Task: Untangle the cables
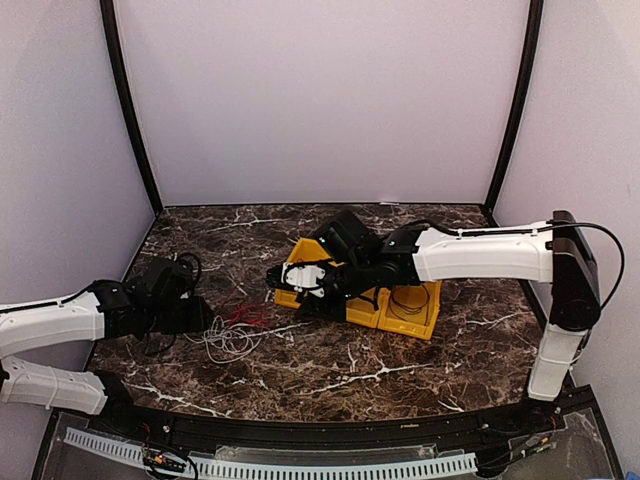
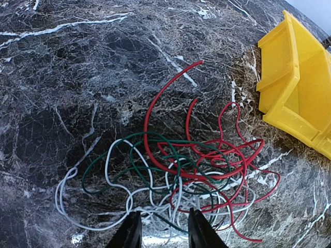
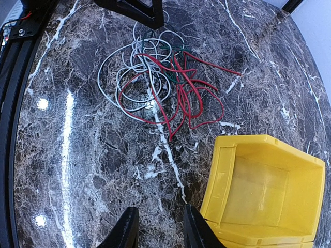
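Observation:
The cables (image 2: 145, 137) lie in one loose tangle on the marble table (image 1: 330, 370): a red wire, a white one (image 2: 107, 169) and a dark green one (image 2: 131, 155), looped through each other. My left gripper (image 2: 164, 233) is low at the near edge of the tangle, jaws apart, with white strands lying between the fingertips. In the top view the tangle (image 1: 238, 325) sits just right of the left gripper (image 1: 200, 316). My right gripper (image 3: 160, 230) hangs open over bare marble, well short of the tangle (image 3: 155, 77).
A yellow bin (image 3: 264, 191) stands right beside the right gripper's fingers, and a second bin (image 1: 412, 305) joins it on its right, with a thin dark loop inside. The right arm (image 1: 480, 255) stretches across the table's right half. The bin's corner (image 2: 297, 88) lies right of the tangle.

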### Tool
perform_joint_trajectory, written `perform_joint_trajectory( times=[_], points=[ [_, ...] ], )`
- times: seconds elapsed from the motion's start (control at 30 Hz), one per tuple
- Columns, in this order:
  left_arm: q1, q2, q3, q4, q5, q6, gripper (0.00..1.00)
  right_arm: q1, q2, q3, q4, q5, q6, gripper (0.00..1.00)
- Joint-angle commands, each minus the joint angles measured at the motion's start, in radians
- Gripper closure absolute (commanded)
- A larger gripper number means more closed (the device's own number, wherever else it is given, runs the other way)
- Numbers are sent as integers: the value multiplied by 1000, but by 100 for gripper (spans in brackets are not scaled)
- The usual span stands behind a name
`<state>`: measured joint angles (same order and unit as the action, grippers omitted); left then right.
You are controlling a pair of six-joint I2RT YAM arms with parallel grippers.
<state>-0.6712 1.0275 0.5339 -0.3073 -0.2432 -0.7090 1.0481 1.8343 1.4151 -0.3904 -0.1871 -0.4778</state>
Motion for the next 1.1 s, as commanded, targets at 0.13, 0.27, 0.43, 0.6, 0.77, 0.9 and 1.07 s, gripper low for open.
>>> perform_joint_trajectory(
  times=[0.13,0.27,0.43,0.6,0.77,0.9,1.07],
  points=[
    [3,-64,-43,-77,26,-3,71,8,20,16,4,-13,0,68],
    [2,-39,-42,-112,-10,-36,76,13,25,16,2,-14,-1,68],
    [-5,-7,-47,-53,38,0,73,18,30,16,1,-12,-2,68],
    [-12,11,-53,12,57,27,69,20,37,16,-1,-13,-1,68],
    [-12,45,-65,87,-5,55,72,23,39,17,-2,-14,0,68],
    [-12,113,-71,164,-43,95,77,25,42,18,-7,-12,0,68],
    [-12,138,-69,228,-61,104,91,26,40,19,-7,-10,0,68]
  ],
)
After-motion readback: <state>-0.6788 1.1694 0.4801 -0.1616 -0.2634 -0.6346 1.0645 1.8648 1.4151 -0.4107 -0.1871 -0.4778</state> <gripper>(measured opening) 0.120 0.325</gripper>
